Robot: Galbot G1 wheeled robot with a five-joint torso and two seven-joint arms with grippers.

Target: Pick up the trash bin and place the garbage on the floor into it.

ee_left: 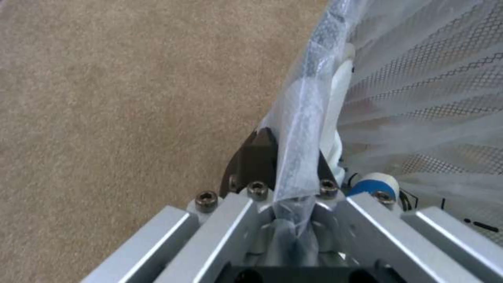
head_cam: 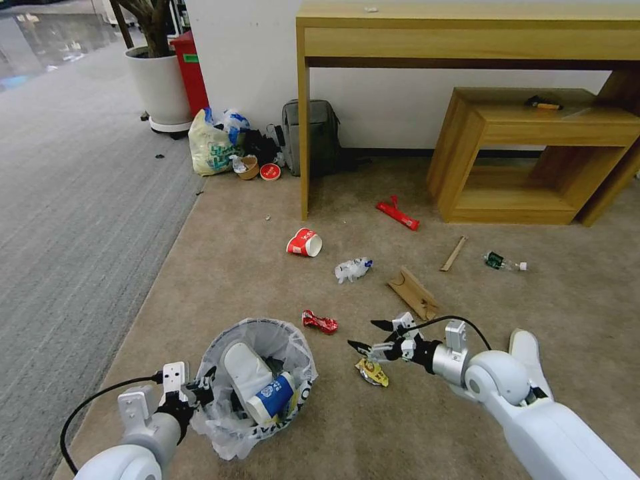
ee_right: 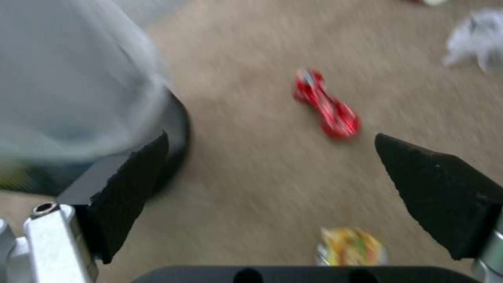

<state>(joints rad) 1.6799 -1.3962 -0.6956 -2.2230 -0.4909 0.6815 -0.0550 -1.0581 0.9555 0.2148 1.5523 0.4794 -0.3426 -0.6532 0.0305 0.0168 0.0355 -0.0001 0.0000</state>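
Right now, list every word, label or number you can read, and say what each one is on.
Nothing can be read for certain.
trash bin liner: dark print, creased, not readable.
white cup inside it: blue label, too small.
shopping bag: green print, too small.
red cup: white marks, too small.
yellow wrapper: print blurred.

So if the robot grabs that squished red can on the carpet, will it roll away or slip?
Probably not roll: the crushed red can looks flattened and bent, lying flat on the beige carpet. It likely weighs little, since it is small and crumpled. Its shiny, uneven surface might slip or twist a bit between the open right gripper pads.
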